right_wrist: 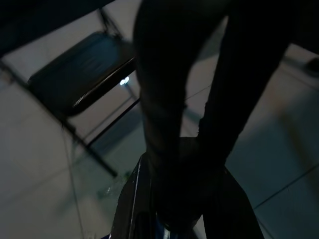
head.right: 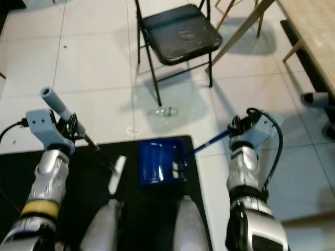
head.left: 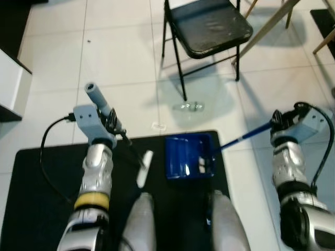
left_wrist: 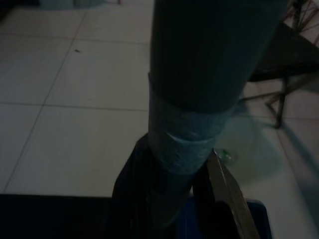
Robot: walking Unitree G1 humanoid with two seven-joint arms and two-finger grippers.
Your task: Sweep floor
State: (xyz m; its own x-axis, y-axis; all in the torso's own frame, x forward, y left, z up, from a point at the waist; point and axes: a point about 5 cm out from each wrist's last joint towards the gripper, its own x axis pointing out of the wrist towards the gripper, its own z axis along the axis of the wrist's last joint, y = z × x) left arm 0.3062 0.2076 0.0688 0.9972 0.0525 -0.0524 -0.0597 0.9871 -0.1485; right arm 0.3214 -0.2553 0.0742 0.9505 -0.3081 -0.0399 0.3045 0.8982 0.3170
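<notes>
On the black mat (head.left: pixel 42 198), left gripper (head.left: pixel 112 125) clamps the broom (head.left: pixel 97 99), right gripper (head.left: pixel 276 124) grips the dustpan (head.left: pixel 189 157); next, I'd guess: sweep the floor scrap (head.left: pixel 158 126) in.

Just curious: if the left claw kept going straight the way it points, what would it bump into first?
Probably the bare tile floor ahead; the left claw, shut on the broom handle, seems aimed left of the folding chair.

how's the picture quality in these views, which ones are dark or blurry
Left eye view: evenly lit and somewhat blurry, the folding chair throwing soft shadows on the pale tiles. Left wrist view: dim, the broom handle a blurred mass up close. Right wrist view: darkest, the right gripper a near-black silhouette against brighter floor.
</notes>
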